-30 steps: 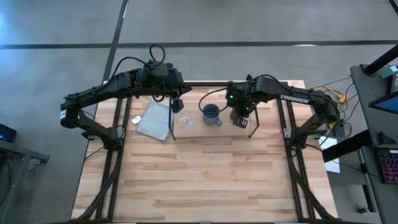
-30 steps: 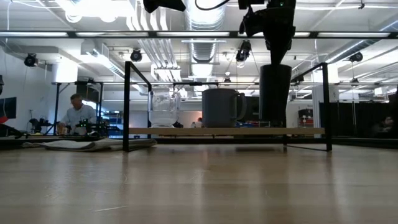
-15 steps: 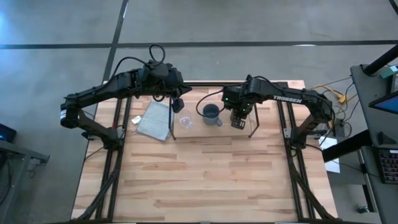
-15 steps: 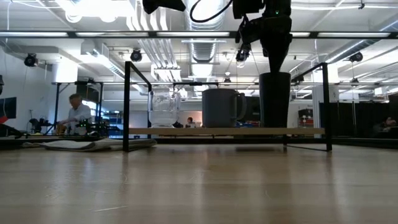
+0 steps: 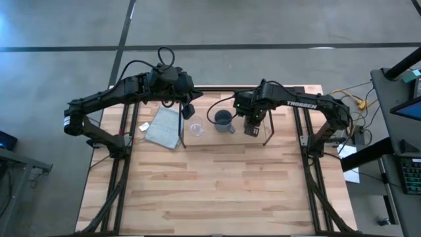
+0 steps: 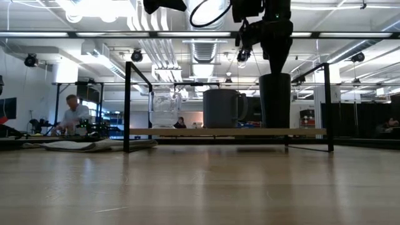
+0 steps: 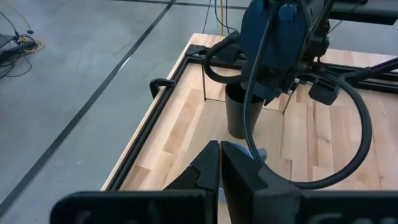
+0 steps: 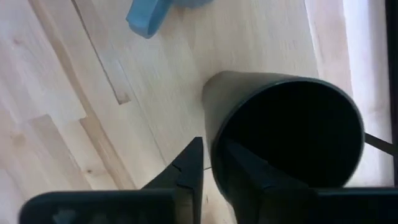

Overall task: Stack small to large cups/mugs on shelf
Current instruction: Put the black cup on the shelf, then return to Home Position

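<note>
A big robot lab or workshop is shown. Two dark robot arms [image 5: 118, 95] are fixed on a black metal frame [image 5: 122, 164] around a light wood tabletop [image 5: 217, 184]. A bare grey concrete floor [image 5: 217, 26] with long lines is seen all around. Pipes and round air ducts [image 6: 206, 37] are hung under the open ceiling, with bright lamps [image 6: 100, 7]. A person [image 6: 74, 114] is seen far back at a bench with gear. Cables [image 5: 352, 102] and a screen [image 5: 406, 105] are seen at the side
</note>
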Controlling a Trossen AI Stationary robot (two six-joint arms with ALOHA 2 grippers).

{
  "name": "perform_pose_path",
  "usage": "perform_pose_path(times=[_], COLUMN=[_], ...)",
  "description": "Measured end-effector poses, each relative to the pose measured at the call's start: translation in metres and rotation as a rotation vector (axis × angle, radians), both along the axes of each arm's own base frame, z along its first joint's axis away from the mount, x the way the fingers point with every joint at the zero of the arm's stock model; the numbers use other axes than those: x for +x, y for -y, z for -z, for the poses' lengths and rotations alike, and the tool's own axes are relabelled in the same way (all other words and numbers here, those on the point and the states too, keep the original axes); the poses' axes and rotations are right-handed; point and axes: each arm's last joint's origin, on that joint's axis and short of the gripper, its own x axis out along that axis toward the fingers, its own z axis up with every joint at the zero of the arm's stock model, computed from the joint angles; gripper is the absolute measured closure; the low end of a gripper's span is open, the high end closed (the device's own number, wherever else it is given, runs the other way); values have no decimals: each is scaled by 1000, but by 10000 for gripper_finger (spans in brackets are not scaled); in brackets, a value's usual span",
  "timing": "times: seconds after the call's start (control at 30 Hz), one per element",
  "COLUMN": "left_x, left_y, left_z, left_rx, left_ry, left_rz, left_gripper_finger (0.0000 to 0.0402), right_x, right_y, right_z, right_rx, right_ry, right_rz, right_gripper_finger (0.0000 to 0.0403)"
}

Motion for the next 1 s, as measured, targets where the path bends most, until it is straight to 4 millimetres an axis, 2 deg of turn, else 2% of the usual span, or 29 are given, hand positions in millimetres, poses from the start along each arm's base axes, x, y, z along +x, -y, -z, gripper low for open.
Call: perform_pose_path(times=[0.23, 0.33, 0.5, 0.7, 0.9, 1.0], left_x=[0, 0, 0, -6, -35, -53], left_y=[0, 0, 0, 2, 11, 16], left_z=[0, 0, 0, -3, -22, -33], left_rx=[-1, -1, -2, -37, -164, -177], left_ry=[-2, -3, -3, 15, 128, 179], left_rz=[0, 0, 0, -19, -80, -84], left_gripper_finger=[402, 402, 402, 402, 402, 402], right_x=[-2, -4, -5, -11, -27, -36], right_y=[3, 2, -6, -23, -34, -45], right_z=[-2, -12, -44, -93, -137, -153], right_rx=[-103, -108, -85, 76, 102, 90], right_ry=[-19, 4, 107, 255, 391, 464], right_rz=[9, 17, 56, 59, 167, 81], right_gripper_finger=[312, 306, 310, 324, 333, 335])
